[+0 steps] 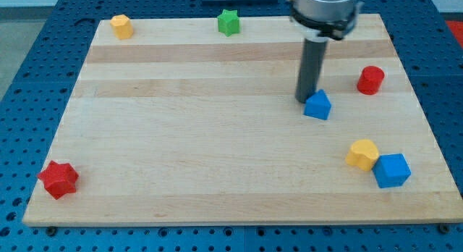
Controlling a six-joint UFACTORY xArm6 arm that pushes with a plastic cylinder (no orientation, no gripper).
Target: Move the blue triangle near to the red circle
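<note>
The blue triangle (317, 106) lies on the wooden board (202, 136) at the view's right of centre. The red circle (370, 80) stands further to the view's right and slightly higher, a short gap away. My tip (304, 100) is down on the board, touching or almost touching the blue triangle's upper left side. The dark rod rises from it to the arm's head at the view's top.
A yellow block (362, 154) and a blue cube (391, 170) sit together at the lower right. A red star (58, 179) is at the lower left. A yellow block (121, 25) and a green star (228, 22) lie along the top edge.
</note>
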